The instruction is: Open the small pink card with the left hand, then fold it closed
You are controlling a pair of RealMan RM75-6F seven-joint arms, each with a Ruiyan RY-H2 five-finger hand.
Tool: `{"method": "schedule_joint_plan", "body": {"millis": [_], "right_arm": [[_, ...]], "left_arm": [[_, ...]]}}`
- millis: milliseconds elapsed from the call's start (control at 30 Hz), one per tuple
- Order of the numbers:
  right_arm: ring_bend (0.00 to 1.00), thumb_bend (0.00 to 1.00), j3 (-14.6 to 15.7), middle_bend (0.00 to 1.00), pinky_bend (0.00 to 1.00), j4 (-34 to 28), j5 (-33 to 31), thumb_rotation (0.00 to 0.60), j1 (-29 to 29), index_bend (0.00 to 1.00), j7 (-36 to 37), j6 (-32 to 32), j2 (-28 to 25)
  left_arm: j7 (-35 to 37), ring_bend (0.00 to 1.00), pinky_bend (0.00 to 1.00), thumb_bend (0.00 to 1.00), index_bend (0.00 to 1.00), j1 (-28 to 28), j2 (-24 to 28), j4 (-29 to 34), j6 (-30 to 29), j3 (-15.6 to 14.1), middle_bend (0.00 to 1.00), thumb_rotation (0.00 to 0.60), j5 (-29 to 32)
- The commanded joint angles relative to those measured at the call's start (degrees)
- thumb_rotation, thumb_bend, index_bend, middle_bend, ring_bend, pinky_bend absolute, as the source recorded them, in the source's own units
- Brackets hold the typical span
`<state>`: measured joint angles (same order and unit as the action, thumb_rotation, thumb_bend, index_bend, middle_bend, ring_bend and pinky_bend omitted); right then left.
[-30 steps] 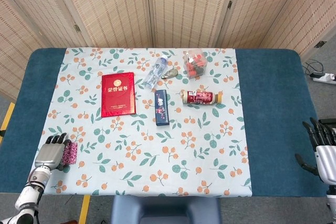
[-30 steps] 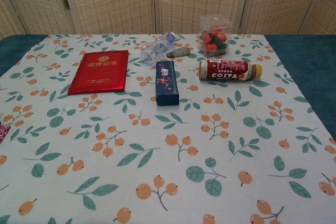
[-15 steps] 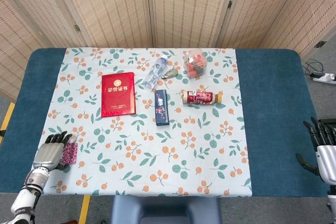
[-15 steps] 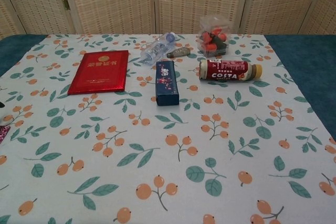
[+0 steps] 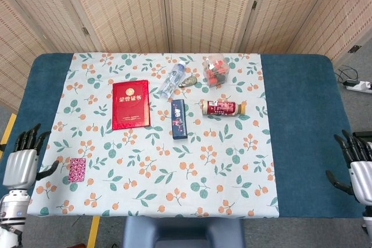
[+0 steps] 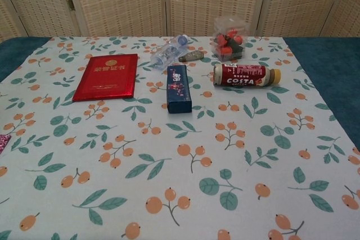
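The small pink card lies closed and flat on the floral cloth near the table's front left; in the chest view only its corner shows at the left edge. My left hand hovers to the left of the card, apart from it, fingers spread and holding nothing. My right hand hangs at the table's front right edge, fingers apart and empty. Neither hand shows in the chest view.
A red certificate booklet, a dark blue box, a Costa bottle lying on its side, a clear water bottle, a small grey object and a clear box of red things occupy the cloth's far half.
My left hand has let go of the pink card and drawn back to the left, fingers now spread. The card lies closed on the cloth. The right hand has not moved.
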<state>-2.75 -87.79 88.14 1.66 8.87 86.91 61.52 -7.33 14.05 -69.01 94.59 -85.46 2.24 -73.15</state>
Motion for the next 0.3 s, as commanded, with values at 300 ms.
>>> {"method": "schedule_joint_plan", "body": {"millis": [300], "right_arm": [[0.00,0.32,1.6,0.00,0.00,-0.9,3.0,0.600,0.8,0.00,5.3,-1.0,-1.3]], "left_arm": [[2.2,0.00,0.00,0.33,0.18,-6.8,-1.7,-2.4,-6.8,-2.4,0.00,0.600,-7.5]]}}
